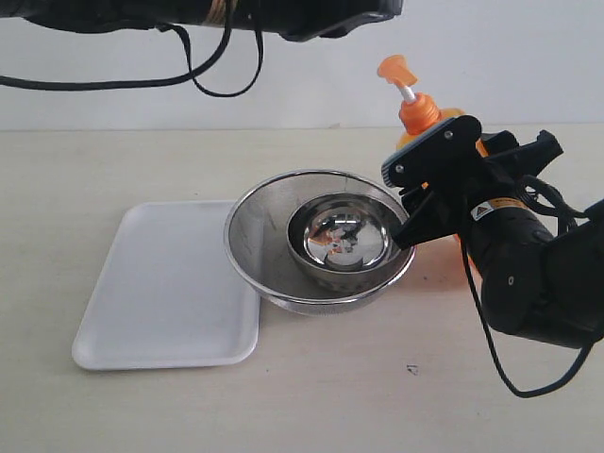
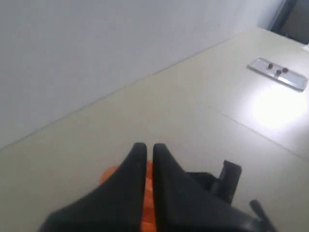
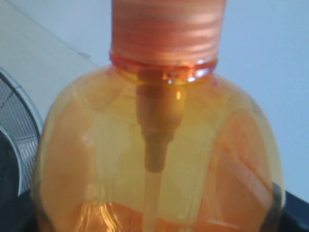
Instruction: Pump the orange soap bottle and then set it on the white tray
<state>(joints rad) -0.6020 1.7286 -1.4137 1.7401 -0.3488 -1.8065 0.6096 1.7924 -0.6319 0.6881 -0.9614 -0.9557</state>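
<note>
The orange soap bottle (image 1: 419, 113) is held tilted to the left in my right gripper, just right of the steel bowls, its pump head raised on the white stem. My right gripper (image 1: 462, 156) straddles the bottle's body from the right, one finger on each side. In the right wrist view the bottle (image 3: 159, 145) fills the picture, with dark fingers (image 3: 292, 210) at its flanks. My left gripper (image 2: 149, 147) is shut and empty, hovering above the orange pump head (image 2: 110, 175). The white tray (image 1: 160, 293) lies flat at the left, with nothing on it.
A wide mesh steel bowl (image 1: 255, 245) with a smaller steel bowl (image 1: 344, 236) inside sits between tray and bottle, its rim overlapping the tray's right edge. The left arm (image 1: 189, 11) and its cable run along the top. A flat metal piece (image 2: 278, 73) lies far off on the table.
</note>
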